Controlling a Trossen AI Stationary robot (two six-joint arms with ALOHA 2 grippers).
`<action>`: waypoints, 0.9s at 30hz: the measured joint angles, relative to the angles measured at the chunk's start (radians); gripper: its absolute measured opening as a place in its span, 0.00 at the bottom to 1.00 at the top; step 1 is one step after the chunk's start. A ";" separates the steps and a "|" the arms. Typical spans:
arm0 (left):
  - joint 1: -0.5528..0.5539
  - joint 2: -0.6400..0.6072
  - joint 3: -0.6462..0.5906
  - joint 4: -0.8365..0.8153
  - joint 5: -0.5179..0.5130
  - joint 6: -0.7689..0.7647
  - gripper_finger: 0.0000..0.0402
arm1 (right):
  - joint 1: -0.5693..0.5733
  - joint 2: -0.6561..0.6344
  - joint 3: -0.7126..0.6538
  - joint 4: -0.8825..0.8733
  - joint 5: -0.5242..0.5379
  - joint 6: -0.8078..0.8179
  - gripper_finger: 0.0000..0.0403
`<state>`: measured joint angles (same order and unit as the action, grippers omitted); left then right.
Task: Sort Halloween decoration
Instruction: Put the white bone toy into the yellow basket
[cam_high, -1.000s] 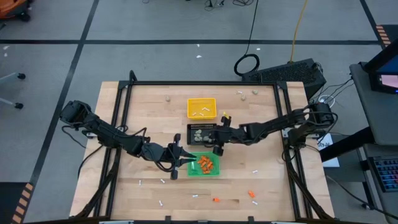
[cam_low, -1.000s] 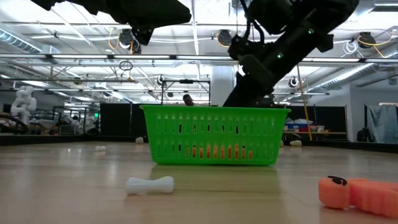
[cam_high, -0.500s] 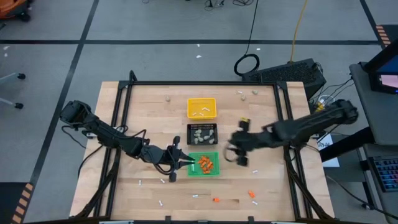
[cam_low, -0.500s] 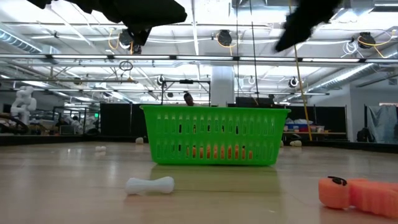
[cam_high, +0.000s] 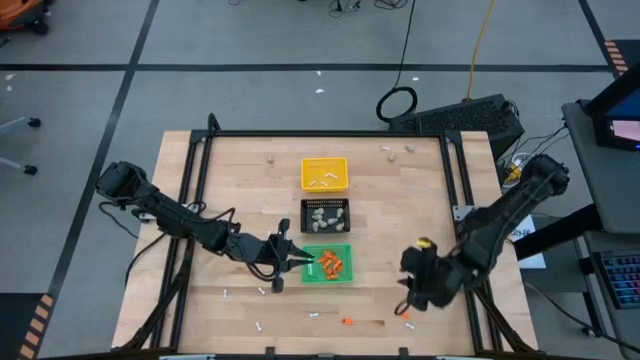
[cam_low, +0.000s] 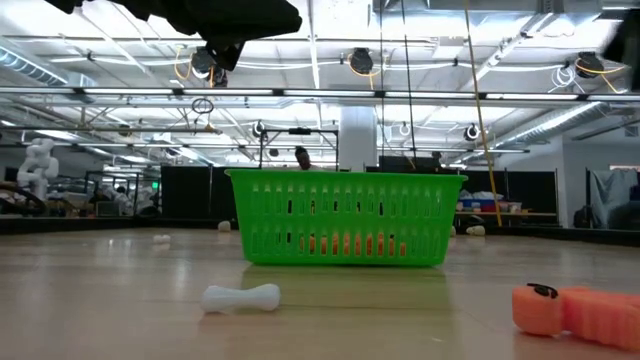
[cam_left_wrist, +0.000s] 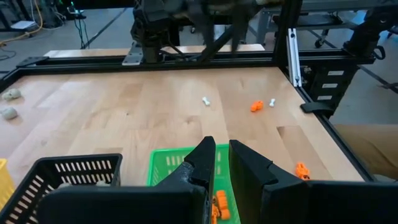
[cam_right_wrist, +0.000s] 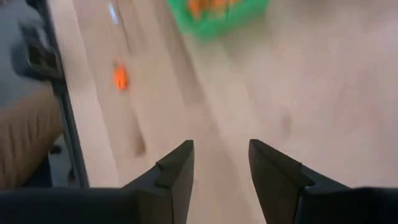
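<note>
The green tray (cam_high: 328, 264) holds orange bits (cam_high: 331, 263). The black tray (cam_high: 325, 214) holds beige-grey lumps, and the yellow tray (cam_high: 324, 173) holds thin white sticks. Loose orange bits (cam_high: 405, 312) (cam_high: 346, 321) and white sticks (cam_high: 313, 315) (cam_high: 410, 275) lie flat on the wood. My left gripper (cam_high: 288, 259) hovers at the green tray's left edge, fingers a narrow gap apart and empty (cam_left_wrist: 222, 155). My right gripper (cam_high: 413, 292) is open and empty (cam_right_wrist: 221, 152), above bare table near an orange bit (cam_right_wrist: 120, 77).
Beige lumps (cam_high: 268, 157) (cam_high: 408, 148) and a white stick (cam_high: 386, 152) lie near the far edge. More white sticks (cam_high: 226, 294) (cam_high: 260, 326) lie near left. The low view shows the green tray (cam_low: 345, 217), a white stick (cam_low: 241, 297) and an orange bit (cam_low: 570, 310). A black frame (cam_high: 459, 180) rims the table.
My right gripper has swung fast from over the black tray toward the table's right and near edge, ending beside the loose orange bits, and has nearly left the low view. The left arm and the trays have stayed put.
</note>
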<state>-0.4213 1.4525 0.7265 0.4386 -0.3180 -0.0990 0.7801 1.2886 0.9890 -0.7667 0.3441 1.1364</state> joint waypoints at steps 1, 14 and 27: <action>0.000 0.000 0.000 0.000 0.000 0.000 0.12 | 0.017 0.023 0.000 -0.009 -0.020 0.050 0.34; 0.000 0.000 0.000 0.000 -0.012 -0.024 0.12 | 0.165 0.244 0.027 0.021 -0.111 0.342 0.36; 0.000 0.000 0.000 -0.001 -0.012 -0.027 0.12 | 0.180 0.324 0.033 -0.168 0.021 0.050 0.39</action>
<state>-0.4213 1.4525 0.7265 0.4373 -0.3298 -0.1257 0.9600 1.6122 1.0218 -0.9346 0.3646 1.1861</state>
